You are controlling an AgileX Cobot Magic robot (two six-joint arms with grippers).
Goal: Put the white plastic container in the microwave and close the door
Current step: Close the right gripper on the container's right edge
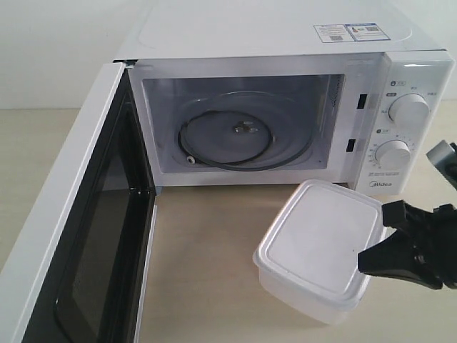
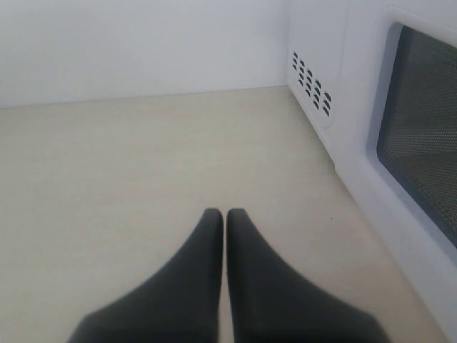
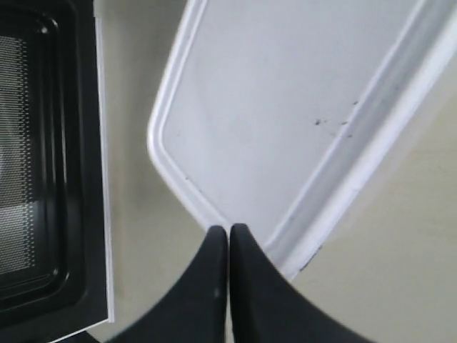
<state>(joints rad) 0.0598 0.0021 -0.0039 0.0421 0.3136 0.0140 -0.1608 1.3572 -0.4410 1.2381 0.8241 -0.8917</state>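
Observation:
The white microwave (image 1: 235,32) stands at the back with its door (image 1: 71,236) swung wide open to the left. A coiled black cable lies on its glass turntable (image 1: 243,132) inside. The white plastic container (image 1: 318,243), lid on, rests on the table in front of the microwave's right half. My right gripper (image 1: 360,261) is shut, its tips at the container's right-hand edge; in the right wrist view the tips (image 3: 228,230) sit at a corner of the lid (image 3: 285,107). My left gripper (image 2: 226,213) is shut and empty over bare table, beside the door's outer face (image 2: 357,150). It is out of the exterior view.
Two round dials (image 1: 408,108) (image 1: 394,152) sit on the microwave's right panel, and a sticker (image 1: 346,31) on its top. Side vents (image 2: 310,82) show in the left wrist view. The door's dark inner window (image 3: 43,157) lies close to the container. Beige tabletop (image 1: 207,257) stretches between door and container.

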